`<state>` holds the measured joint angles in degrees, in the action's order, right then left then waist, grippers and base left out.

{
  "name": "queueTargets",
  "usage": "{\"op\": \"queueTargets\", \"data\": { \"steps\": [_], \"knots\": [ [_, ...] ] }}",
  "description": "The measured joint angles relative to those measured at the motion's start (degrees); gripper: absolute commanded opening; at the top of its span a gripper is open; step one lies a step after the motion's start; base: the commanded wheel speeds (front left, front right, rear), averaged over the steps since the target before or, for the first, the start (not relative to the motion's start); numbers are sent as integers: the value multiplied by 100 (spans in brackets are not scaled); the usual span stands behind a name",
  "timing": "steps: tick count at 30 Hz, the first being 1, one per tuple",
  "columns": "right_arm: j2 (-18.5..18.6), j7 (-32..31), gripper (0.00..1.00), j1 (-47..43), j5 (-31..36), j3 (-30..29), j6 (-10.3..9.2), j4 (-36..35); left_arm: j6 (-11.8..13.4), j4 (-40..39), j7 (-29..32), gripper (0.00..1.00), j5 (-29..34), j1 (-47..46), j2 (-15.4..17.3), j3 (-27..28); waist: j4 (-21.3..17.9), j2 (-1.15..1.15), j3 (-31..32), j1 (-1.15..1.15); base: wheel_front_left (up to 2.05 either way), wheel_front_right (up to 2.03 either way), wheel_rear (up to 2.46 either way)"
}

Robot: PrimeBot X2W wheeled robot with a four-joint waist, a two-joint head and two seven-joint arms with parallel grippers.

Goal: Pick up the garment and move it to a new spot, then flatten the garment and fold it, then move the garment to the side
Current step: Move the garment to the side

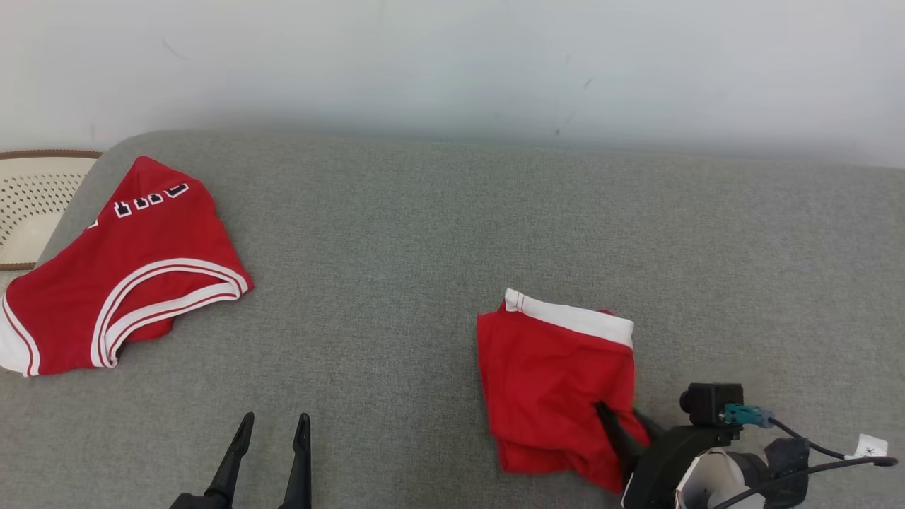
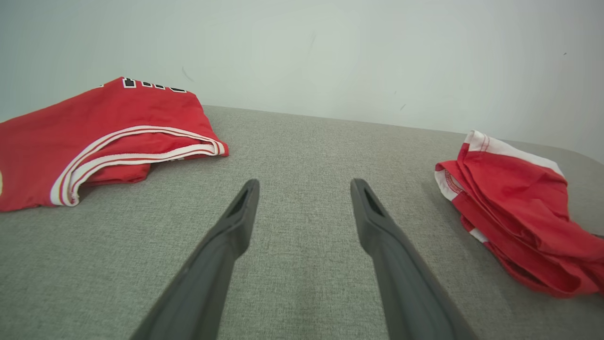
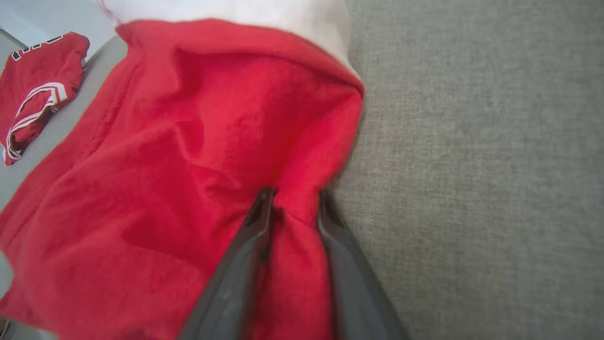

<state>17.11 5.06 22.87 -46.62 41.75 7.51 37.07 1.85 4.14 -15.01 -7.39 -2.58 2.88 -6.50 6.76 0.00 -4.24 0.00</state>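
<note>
1. Where the grey cushion (image 1: 396,247) runs toward its front edge, right of centre, the red garment (image 1: 551,382) lies folded, its white waistband facing the back edge.
2. The right gripper (image 3: 292,203) pinches a ridge of the garment's near right side between narrowed jaws.
3. The left gripper (image 1: 276,418) hovers by the front edge, left of centre, jaws wide over bare cushion.
4. A red jersey (image 1: 141,268) with white trim lies at the left edge, well apart from the garment.

Grey fabric cushion (image 1: 396,283), red jersey (image 1: 134,276) lying at its left, red shorts (image 1: 551,382) folded up toward its right
</note>
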Motion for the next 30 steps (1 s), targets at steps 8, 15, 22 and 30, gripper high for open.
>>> {"op": "queueTargets", "data": {
  "steps": [8,15,22,30],
  "knots": [
    [165,276,0,231,-224,303,0,-20,27,-7,0,100,-24,-1,1,0,-32,0,-32,0,0,0,0],
    [405,633,0,936,-159,275,0,113,26,-87,-1,100,-22,-8,0,19,-141,0,-149,0,0,0,0],
    [788,737,0,1780,-91,282,0,539,-27,-238,-1,100,53,-206,-1,23,-251,1,-469,1,0,0,0],
    [1415,702,0,2770,-10,646,0,889,-131,-543,-10,100,304,-505,4,66,-346,1,-1004,1,0,0,0]
  ]
}}
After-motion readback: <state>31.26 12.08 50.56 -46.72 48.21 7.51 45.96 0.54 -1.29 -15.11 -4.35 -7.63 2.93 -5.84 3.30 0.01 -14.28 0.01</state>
